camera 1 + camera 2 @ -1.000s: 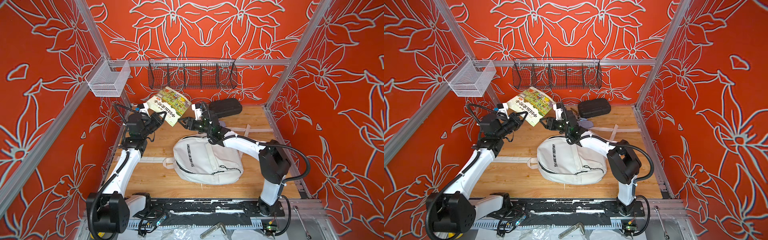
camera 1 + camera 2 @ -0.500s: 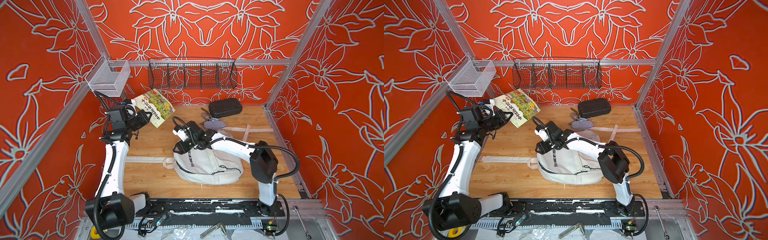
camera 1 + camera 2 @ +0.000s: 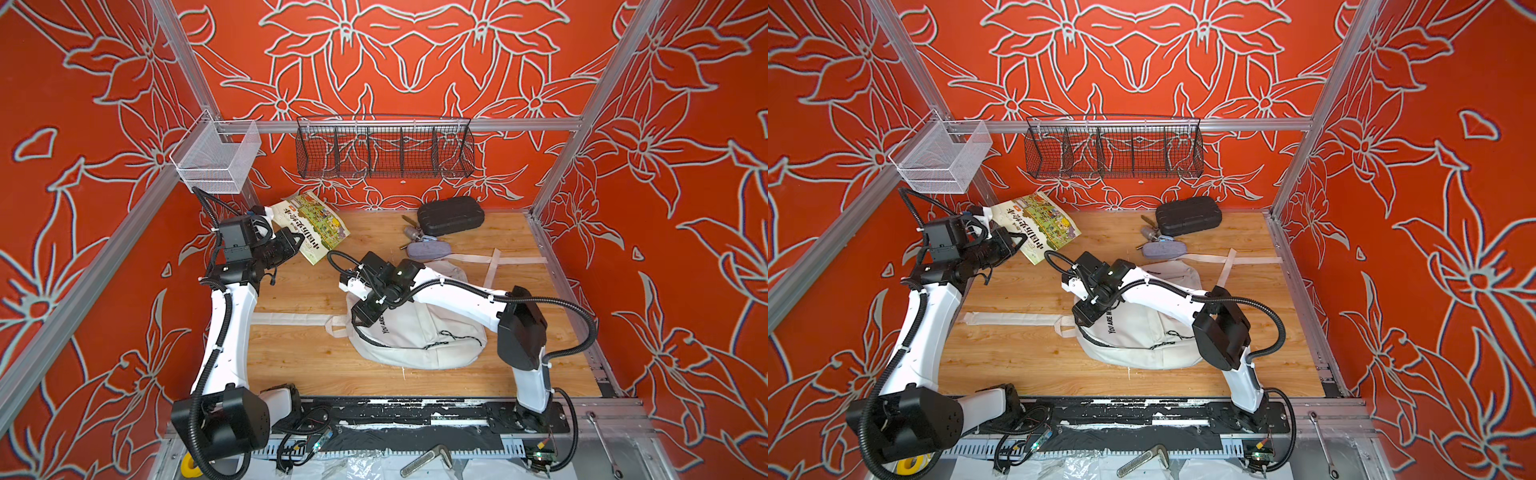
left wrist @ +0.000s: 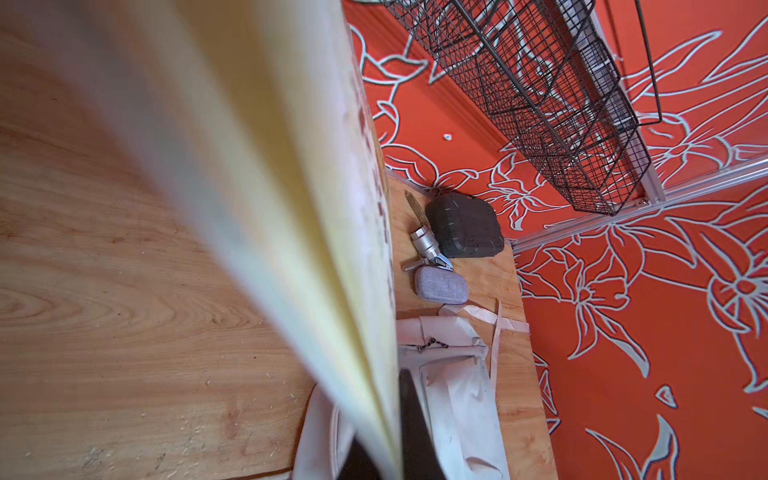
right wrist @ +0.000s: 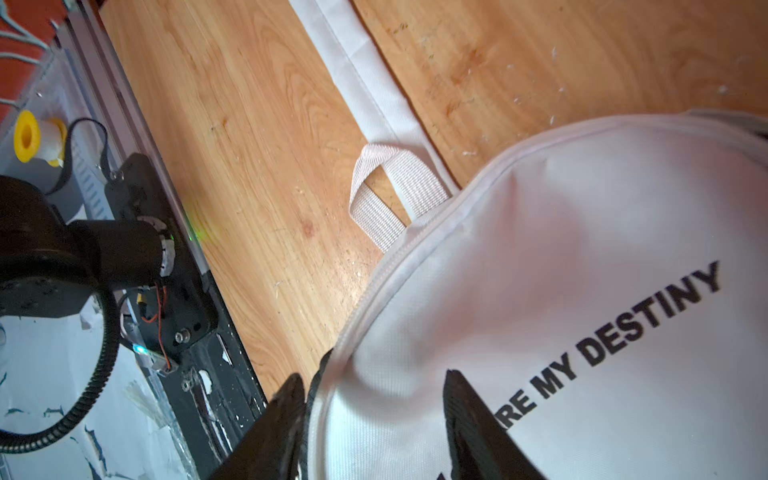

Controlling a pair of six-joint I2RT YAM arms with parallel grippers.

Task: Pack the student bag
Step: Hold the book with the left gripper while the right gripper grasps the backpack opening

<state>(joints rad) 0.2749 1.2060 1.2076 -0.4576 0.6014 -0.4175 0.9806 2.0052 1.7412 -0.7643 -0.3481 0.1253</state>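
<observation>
Black and spread wide, the right gripper (image 5: 374, 374) sits released over the zipped edge of the white bag (image 3: 415, 336). One finger is outside the zip and the other is on the printed front, and it grasps nothing. A second ago it was far back beside the book. It has since swung down onto the end of the bag nearest the left arm.

The left gripper (image 3: 297, 242) stays clenched on an edge of the picture book (image 3: 316, 218) and has drawn it back toward the left wall, held above the wooden table (image 3: 299, 357).

The bag lies flat in the middle of the table; I cannot tell whether its zip is open. A black case (image 3: 451, 215) and a greyish pouch (image 3: 428, 250) lie behind it.

This probably means the bag is about to be opened so the book can go in.
</observation>
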